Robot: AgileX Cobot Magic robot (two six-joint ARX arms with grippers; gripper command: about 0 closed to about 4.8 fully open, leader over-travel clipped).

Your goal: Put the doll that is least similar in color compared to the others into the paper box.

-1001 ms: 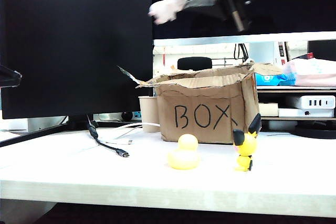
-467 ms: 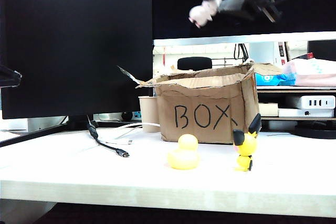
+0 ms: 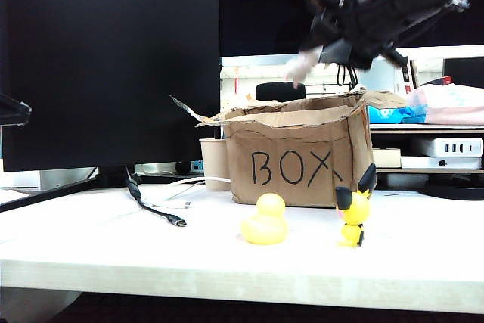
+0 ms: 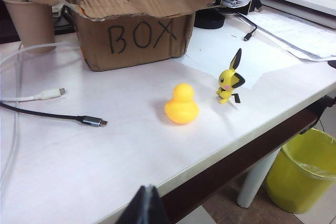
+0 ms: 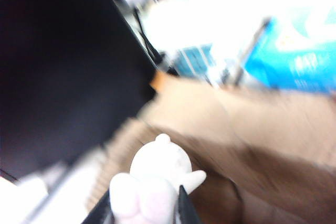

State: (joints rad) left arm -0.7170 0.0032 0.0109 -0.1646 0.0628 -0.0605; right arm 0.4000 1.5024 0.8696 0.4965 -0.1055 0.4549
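The right gripper (image 3: 318,57) pinches the doll (image 5: 152,182) above the box (image 3: 299,156). The duck (image 3: 264,221) and eared toy (image 3: 353,213) stand before the box. The left gripper (image 4: 147,206), fingers pressed together, hangs well short of the box.

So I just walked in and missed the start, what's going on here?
The right gripper holds the white doll in the air above the open paper box, not yet released. The left gripper hangs near the table edge, holding nothing. The yellow duck and the black-eared yellow figure stand on the table in front of the box.
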